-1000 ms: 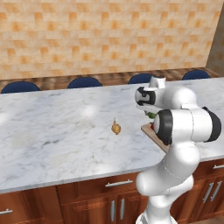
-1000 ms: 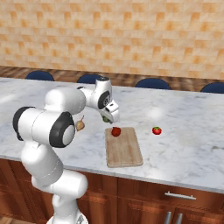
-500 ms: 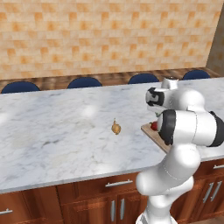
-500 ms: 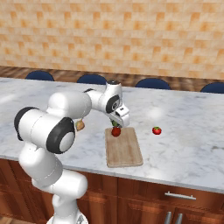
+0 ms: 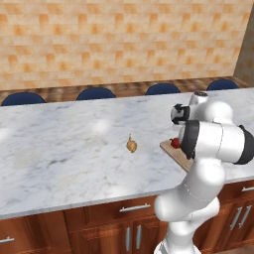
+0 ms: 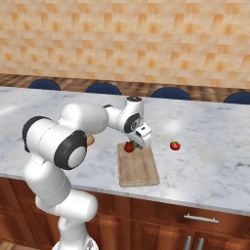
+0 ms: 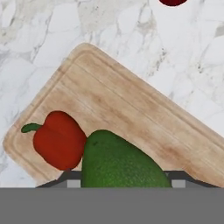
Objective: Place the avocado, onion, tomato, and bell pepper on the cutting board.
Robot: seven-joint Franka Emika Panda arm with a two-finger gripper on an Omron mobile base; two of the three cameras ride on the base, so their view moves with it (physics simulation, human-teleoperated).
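Avocado clamped in fingers, carried above board, near board's far end. Pepper lies on board just beside fingers, close to avocado. Step in hand: placing avocado. Next move, by judgement: lower onto bare wood clear of pepper, then part fingers. Tomato on desk beyond board, well apart from fingers. Onion on desk on opposite side, well apart. Pepper is nearest obstacle; risk of nudging it.
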